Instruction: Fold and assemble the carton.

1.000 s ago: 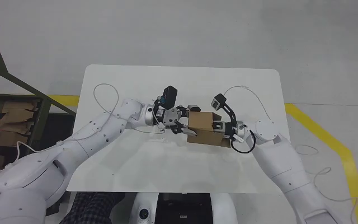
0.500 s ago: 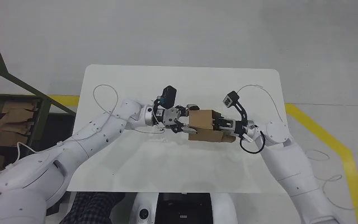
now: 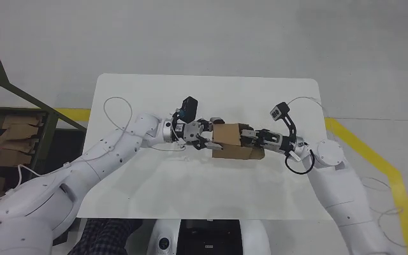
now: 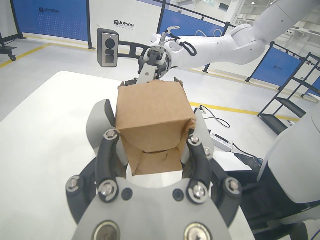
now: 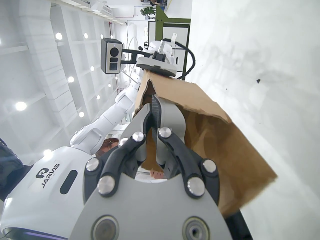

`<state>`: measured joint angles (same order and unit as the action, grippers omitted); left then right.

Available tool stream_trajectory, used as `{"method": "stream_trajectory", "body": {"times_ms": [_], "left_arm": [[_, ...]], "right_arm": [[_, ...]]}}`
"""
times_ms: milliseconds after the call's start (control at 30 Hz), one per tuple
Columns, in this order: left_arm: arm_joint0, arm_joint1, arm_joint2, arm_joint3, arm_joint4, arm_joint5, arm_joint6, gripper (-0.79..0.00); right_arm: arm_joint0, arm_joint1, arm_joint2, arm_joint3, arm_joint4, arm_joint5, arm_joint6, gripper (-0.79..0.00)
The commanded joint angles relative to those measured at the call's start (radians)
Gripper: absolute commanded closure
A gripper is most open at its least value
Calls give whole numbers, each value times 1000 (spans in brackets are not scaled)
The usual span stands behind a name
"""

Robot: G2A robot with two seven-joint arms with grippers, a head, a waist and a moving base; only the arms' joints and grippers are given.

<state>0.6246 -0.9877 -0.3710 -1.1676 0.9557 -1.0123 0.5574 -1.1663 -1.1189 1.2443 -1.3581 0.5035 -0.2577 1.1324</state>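
Observation:
A brown carton (image 3: 231,140) is held well above the white table (image 3: 159,185), between my two grippers. My left gripper (image 3: 207,135) holds its left end; in the left wrist view the carton (image 4: 150,93) sits between the two fingers (image 4: 100,118), its near end open with a flap folded inside. My right gripper (image 3: 250,136) is at the right end. In the right wrist view the fingertips (image 5: 156,111) are shut on each other inside the carton's open end, and a loose flap hangs toward the table.
Thin white cables lie on the table at the left (image 3: 118,108) and at the right (image 3: 299,100). A rack with cardboard (image 3: 22,134) stands off the table's left edge. Bare table lies in front of and behind the carton.
The right arm has drawn back to the right, its gripper still at the carton's right end. The carton looks much the same. The left arm has barely moved.

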Motion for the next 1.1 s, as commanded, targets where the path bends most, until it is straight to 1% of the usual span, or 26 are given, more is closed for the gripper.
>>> {"method": "stream_trajectory", "body": {"times_ms": [0,100,133,167,267,367,500,600,700,800,1067], "left_arm": [[6,2,-10,3,10,0,12,-483],[19,8,-32,7,42,0,39,-425],[25,9,-41,7,56,1,51,-388],[29,11,-52,7,77,11,60,-379],[52,17,-76,-10,156,60,88,-366],[75,22,-94,-31,245,123,102,-376],[101,31,-116,-57,327,167,124,-382],[121,40,-138,-85,379,195,145,-388],[144,53,-164,-115,420,208,161,-388],[166,64,-187,-141,445,210,168,-388],[201,77,-234,-182,468,189,161,-382]], "right_arm": [[-11,7,33,0,-4,-4,-9,0],[-40,19,89,-14,-4,-12,-21,0],[-54,23,108,-25,-6,-14,-28,0],[-68,27,125,-39,-7,-13,-29,0],[-107,37,169,-82,-6,-1,-26,0],[-140,44,198,-120,5,8,-14,0],[-169,50,216,-158,35,26,37,0],[-178,55,208,-173,82,66,153,0],[-181,60,186,-175,30,115,181,0],[-178,61,137,-184,-63,168,168,0],[-160,53,52,-206,-112,197,88,0]]}}
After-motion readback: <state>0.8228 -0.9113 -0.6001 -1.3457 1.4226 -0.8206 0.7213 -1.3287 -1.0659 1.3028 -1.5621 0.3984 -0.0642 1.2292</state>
